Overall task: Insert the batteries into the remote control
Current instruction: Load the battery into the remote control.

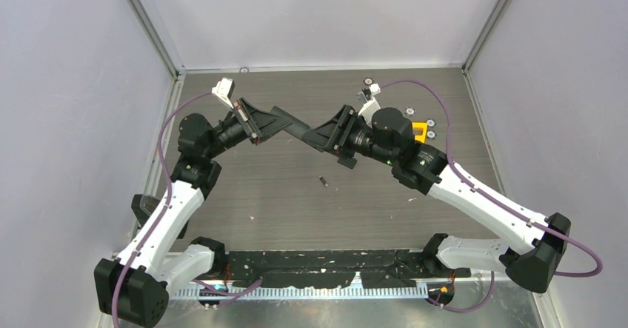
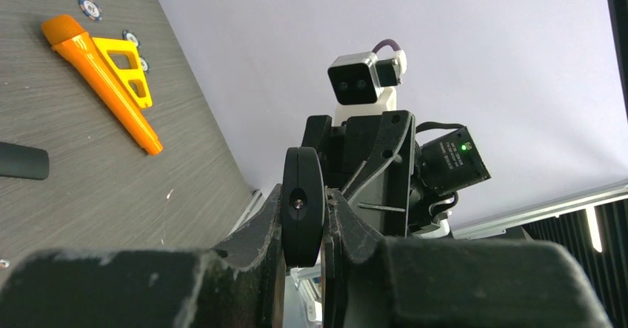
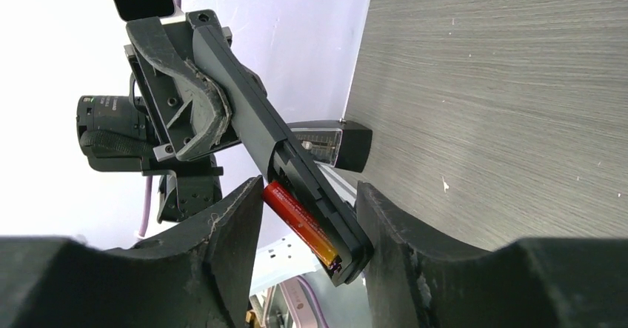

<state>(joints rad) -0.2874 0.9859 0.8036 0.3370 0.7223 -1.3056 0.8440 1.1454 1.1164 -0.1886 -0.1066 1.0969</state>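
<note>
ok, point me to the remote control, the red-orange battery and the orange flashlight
remote control [image 3: 258, 121], right wrist view, black body
red-orange battery [image 3: 294, 214], right wrist view, red side
orange flashlight [image 2: 108, 91], left wrist view, mid-shaft

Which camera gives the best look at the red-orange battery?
The right wrist view: close up, the red-orange battery lies in the open compartment of the remote control, between the right fingers. The top external and left wrist views show nothing of it.

The left arm [image 1: 174, 209] and right arm [image 1: 474, 195] meet at the upper centre, barring the way across. Below them the table [image 1: 281, 217] lies open save a dark battery [image 1: 323, 181]. A yellow frame [image 1: 420, 129] and chips [image 1: 409, 110] crowd the upper right.
</note>
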